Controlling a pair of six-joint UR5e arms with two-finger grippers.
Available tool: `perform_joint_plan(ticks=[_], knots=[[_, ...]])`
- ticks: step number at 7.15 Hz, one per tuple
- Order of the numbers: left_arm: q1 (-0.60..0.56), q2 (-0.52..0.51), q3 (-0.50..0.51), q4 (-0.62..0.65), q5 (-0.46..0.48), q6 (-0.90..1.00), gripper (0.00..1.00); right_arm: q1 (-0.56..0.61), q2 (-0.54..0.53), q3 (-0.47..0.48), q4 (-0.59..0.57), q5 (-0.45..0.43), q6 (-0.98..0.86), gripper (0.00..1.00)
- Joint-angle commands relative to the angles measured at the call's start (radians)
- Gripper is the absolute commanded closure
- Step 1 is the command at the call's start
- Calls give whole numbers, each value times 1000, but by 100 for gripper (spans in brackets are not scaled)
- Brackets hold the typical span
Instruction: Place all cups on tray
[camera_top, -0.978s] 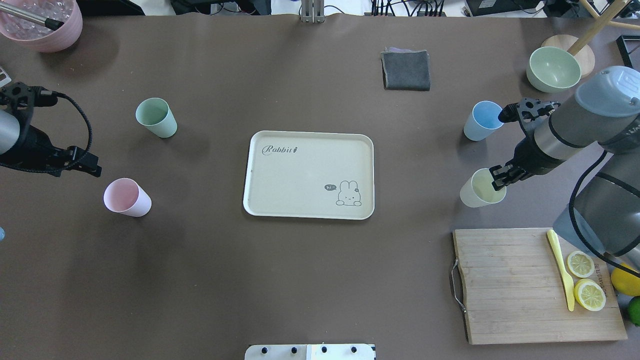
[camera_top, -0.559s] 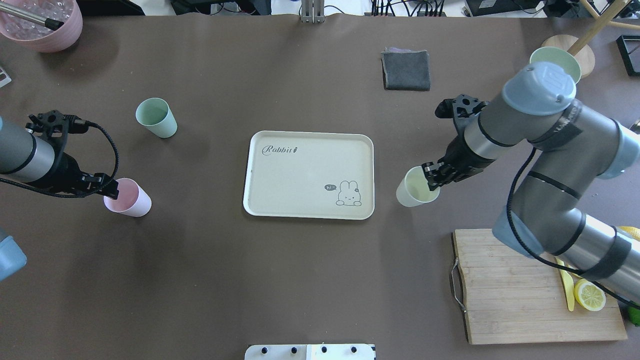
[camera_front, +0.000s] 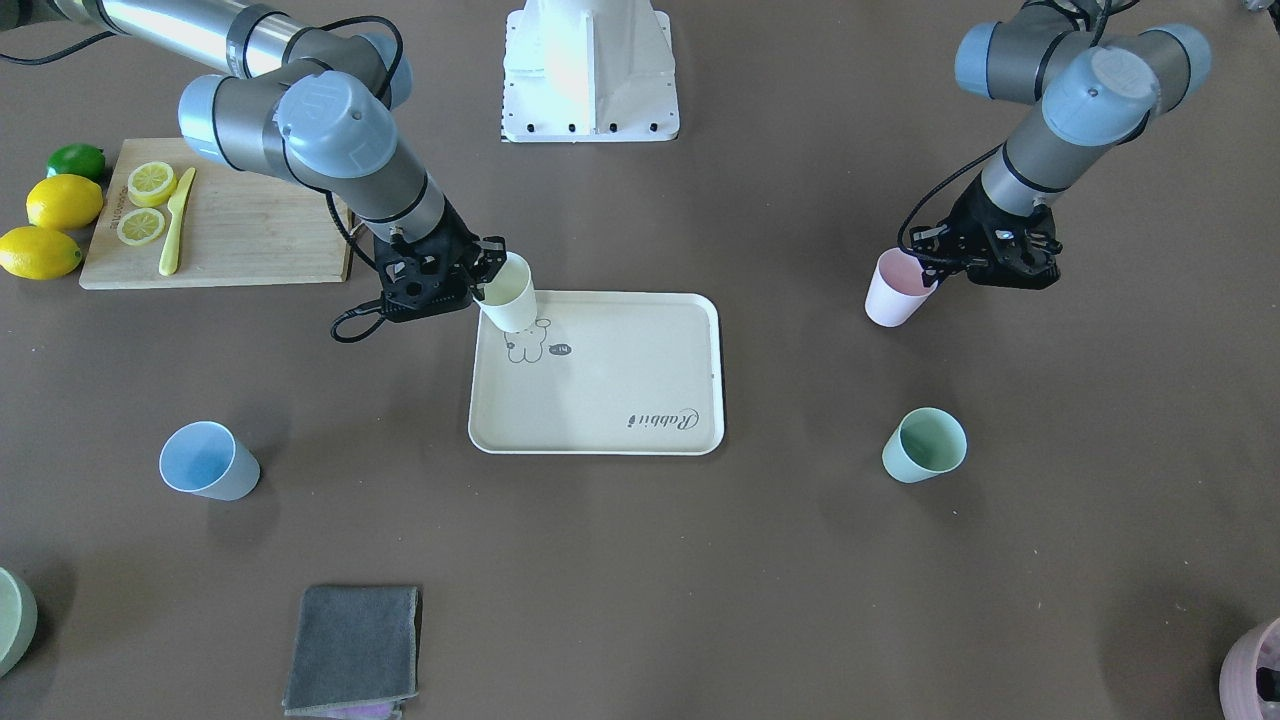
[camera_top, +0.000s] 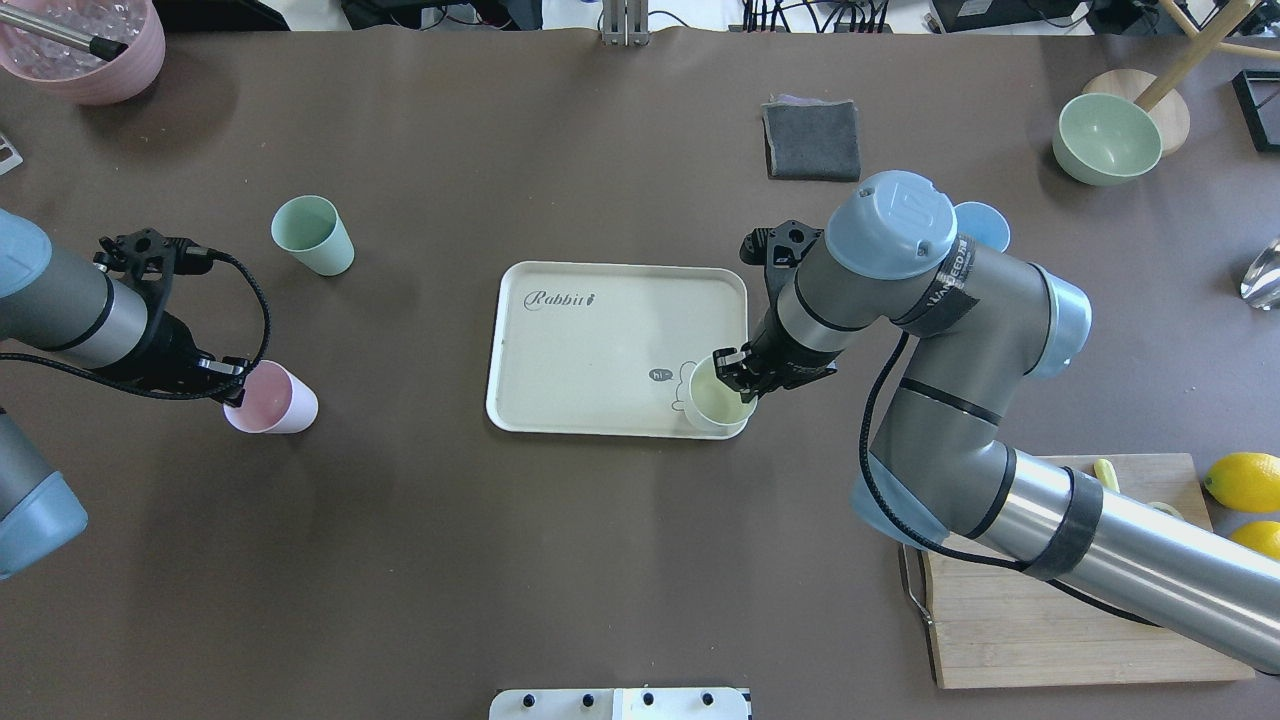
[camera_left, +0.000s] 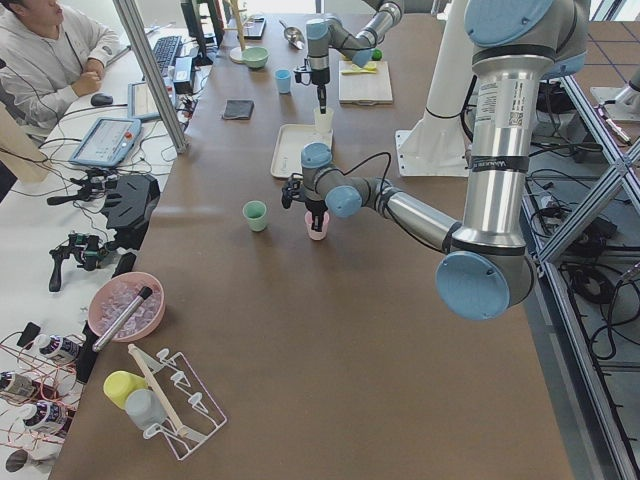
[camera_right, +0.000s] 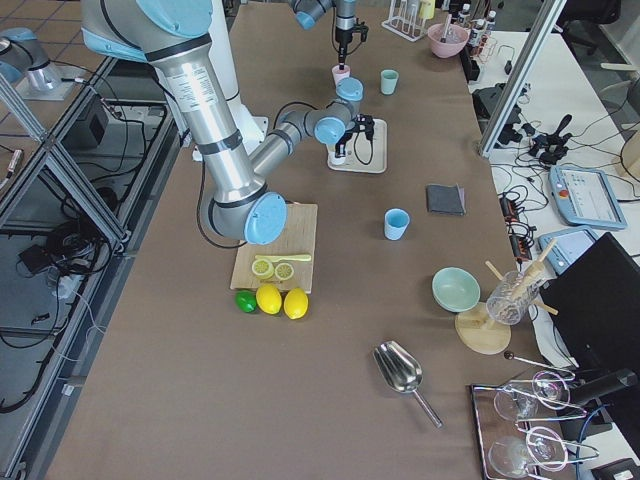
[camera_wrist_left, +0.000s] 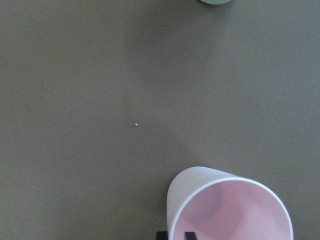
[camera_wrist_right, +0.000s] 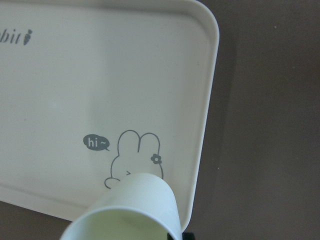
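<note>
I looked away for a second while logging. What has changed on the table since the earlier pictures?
The right hand, gripping the yellow cup, carried it inward to over the rabbit corner of the tray. The left hand came in, took the pink cup by its rim and nudged it toward the tray. The green cup, blue cup and tray stayed put.
</note>
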Motion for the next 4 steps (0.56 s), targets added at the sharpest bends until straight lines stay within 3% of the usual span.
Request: perform_joint_plan(ticks=[1, 2, 3, 4], knots=[[-5, -113, 7, 51, -55, -57, 100, -11, 13, -17, 5, -5, 26, 100], [-2, -231, 19, 147, -51, -107, 100, 0, 44, -28, -3, -7, 29, 34], [14, -337, 60, 201, -46, -170, 100, 43, 56, -16, -9, 7, 28, 0], [51, -412, 111, 202, -11, -239, 100, 151, 29, -14, -12, 92, 11, 0]])
